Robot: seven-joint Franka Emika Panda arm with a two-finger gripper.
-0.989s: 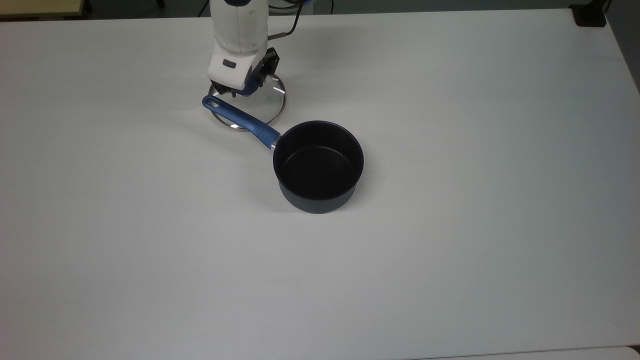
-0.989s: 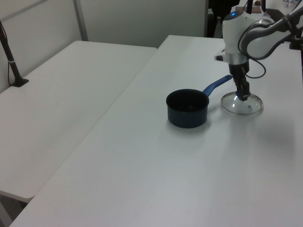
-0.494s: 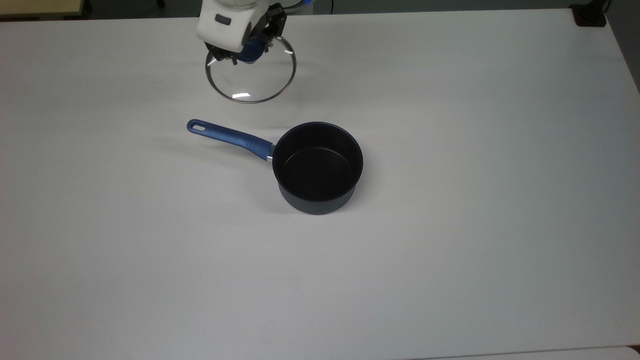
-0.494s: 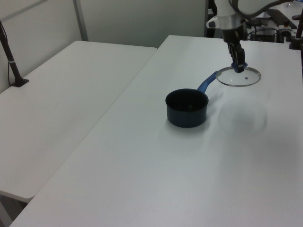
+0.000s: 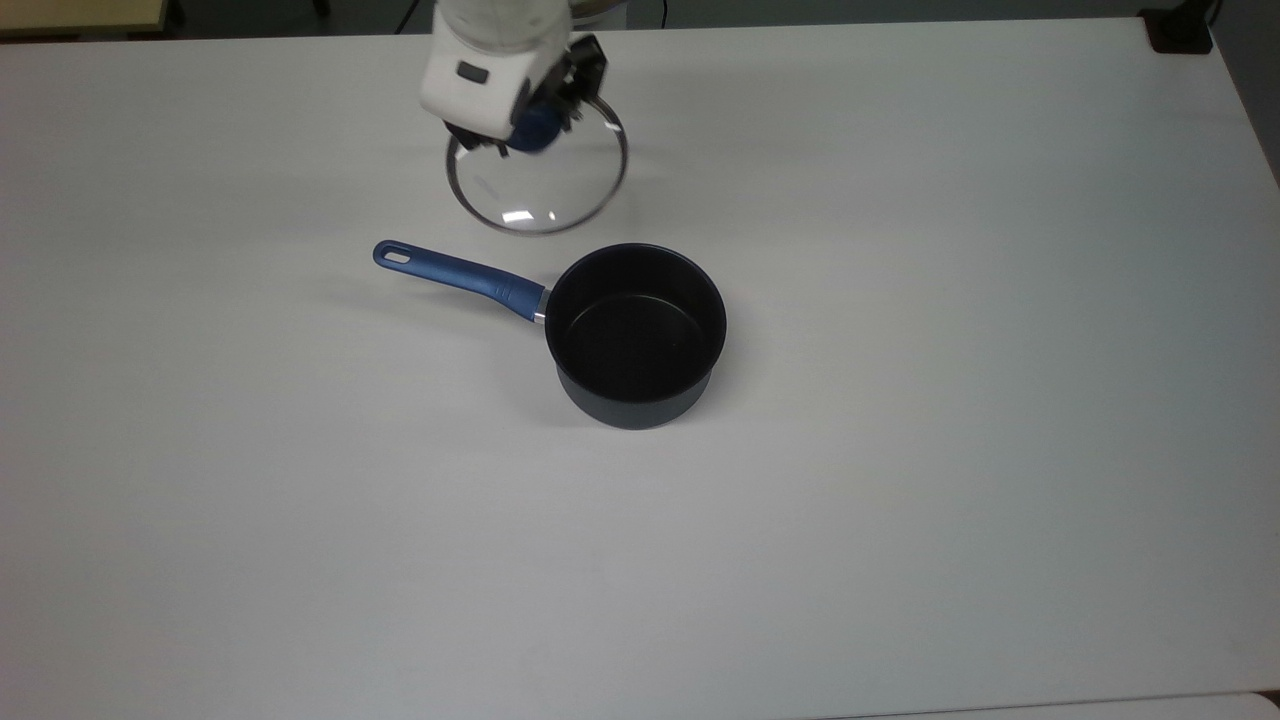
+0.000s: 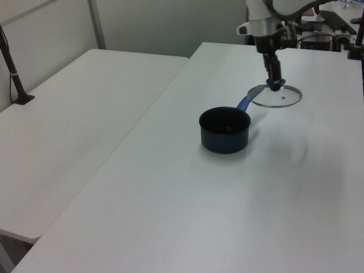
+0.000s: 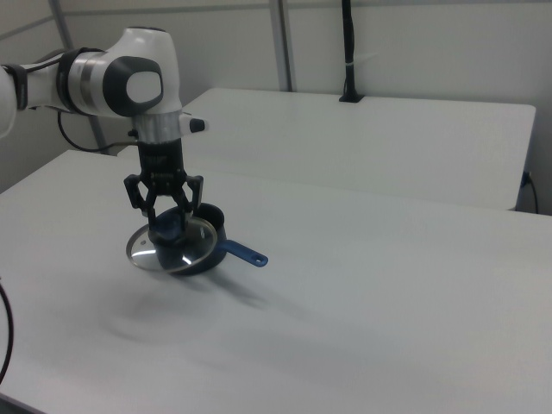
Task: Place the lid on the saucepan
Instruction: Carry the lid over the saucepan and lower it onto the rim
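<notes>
Glass lid (image 5: pixel 537 180) now clear of the table (image 5: pixel 900 400), clamped at its blue knob by the gripper (image 5: pixel 530 128) and carried nearer the saucepan (image 5: pixel 637 335); lowering onto the rim still ahead.

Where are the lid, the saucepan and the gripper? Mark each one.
lid (image 5: pixel 540 195): top view, on the clear glass below the knob.
saucepan (image 5: pixel 635 335): top view, on the black inside floor of the pot.
gripper (image 7: pixel 166 226): right view, midway between the fingertips, at the lid's blue knob.
</notes>
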